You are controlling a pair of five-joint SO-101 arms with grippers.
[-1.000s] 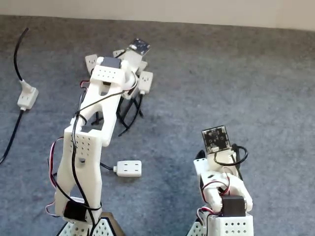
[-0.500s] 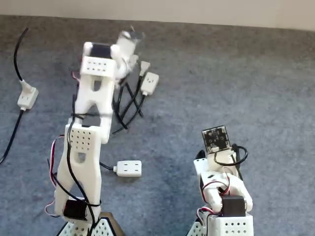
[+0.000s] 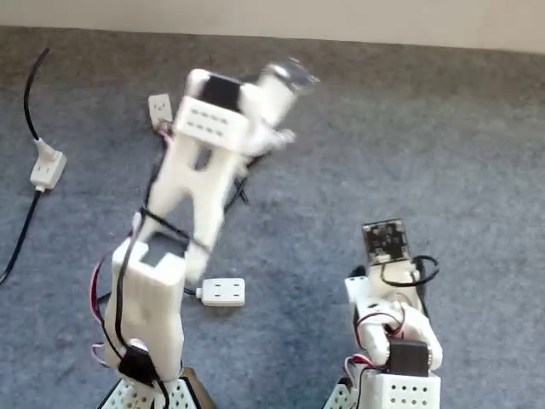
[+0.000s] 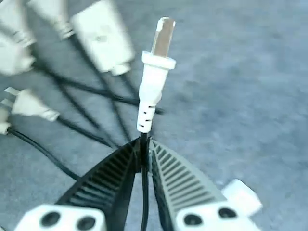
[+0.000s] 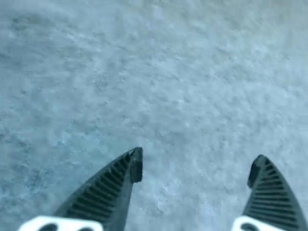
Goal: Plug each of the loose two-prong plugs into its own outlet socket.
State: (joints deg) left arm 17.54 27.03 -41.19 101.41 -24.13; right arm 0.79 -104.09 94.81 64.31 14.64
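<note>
High view
- Left arm (image 3: 200, 170): white, stretched far out over the grey textured counter (image 3: 451, 153); its wrist end is blurred.
- Right arm (image 3: 392, 332): folded at the near edge, well apart from every plug and socket.
- White rectangular outlet block (image 3: 223, 291): lies flat on the counter just beside the left arm's lower section.
- White corded adapter (image 3: 47, 166): at the far left on a black lead, well apart from both arms.
- Small white socket piece (image 3: 159, 108): on the counter beside the left arm's upper link.

Left wrist view
- Left gripper (image 4: 143, 144): closed on the thin black cord (image 4: 144, 202), gripping just behind the plug body.
- White two-prong plug (image 4: 153, 86): held clear of the counter, prongs pointing away from the gripper.
- Loose white plugs (image 4: 31, 105): lie on the counter beyond, on tangled black leads.
- Blurred white socket body (image 4: 103, 36): on the counter near those plugs; cannot tell whether it touches them.

Right wrist view
- Right gripper (image 5: 196, 167): spread wide with nothing between its fingers, above bare counter.
</note>
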